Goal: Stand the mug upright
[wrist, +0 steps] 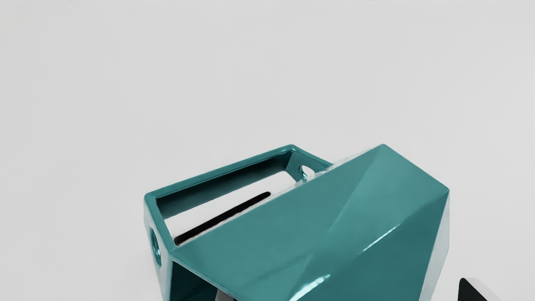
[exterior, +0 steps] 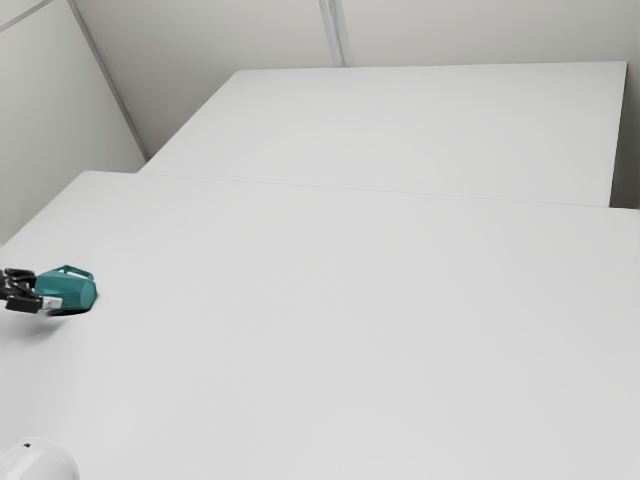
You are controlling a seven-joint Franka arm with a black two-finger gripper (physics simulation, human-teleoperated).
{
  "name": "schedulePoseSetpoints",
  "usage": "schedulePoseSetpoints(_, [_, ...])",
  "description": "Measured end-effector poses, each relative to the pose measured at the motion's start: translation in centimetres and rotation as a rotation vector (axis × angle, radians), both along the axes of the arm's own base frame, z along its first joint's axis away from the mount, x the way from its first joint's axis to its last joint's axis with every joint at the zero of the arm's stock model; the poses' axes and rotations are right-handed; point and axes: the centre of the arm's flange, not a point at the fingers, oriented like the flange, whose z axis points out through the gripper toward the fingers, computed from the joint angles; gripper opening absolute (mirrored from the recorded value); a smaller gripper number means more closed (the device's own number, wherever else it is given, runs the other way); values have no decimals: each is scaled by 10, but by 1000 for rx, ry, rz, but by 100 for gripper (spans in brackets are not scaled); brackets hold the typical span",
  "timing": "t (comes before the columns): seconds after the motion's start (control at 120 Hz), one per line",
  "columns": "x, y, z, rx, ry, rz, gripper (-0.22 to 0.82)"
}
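One white counter [exterior: 350,320] | white slab [exterior: 420,130] behind, exterior view's twelve to one o'clock | pale room panels [exterior: 200,40], grey seams | teal mug [exterior: 67,290] tipped on its side, nine o'clock, by released, spread fingers [exterior: 50,303]; contact with counter unclear; mug partly cut off in wrist view | rounded white object [exterior: 38,465], between seven and eight, cropped, unidentifiable

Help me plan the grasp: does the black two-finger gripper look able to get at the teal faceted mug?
Likely yes: the gripper is open right at the mug, one finger showing at its open end, the other past the opposite end. I see nothing blocking the way.
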Motion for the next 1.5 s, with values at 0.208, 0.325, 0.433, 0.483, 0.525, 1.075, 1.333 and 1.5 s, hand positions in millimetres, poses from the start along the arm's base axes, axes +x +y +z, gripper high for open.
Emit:
schedulePoseSetpoints(0.208, [5,-5,2,7,-25,-27,51])
schedulePoseSetpoints(0.325, [6,-7,2,5,-34,-34,46])
schedulePoseSetpoints(0.433, [8,-9,6,10,-45,-45,41])
schedulePoseSetpoints(0.483, [14,-13,12,14,-56,-57,40])
schedulePoseSetpoints(0.525, [20,-16,18,19,-67,-68,39])
schedulePoseSetpoints(1.075, [48,-37,51,48,-112,-128,-2])
schedulePoseSetpoints(1.333, [53,-42,59,52,-115,-126,-12])
schedulePoseSetpoints(1.5, [67,-57,100,140,-86,-146,-13])
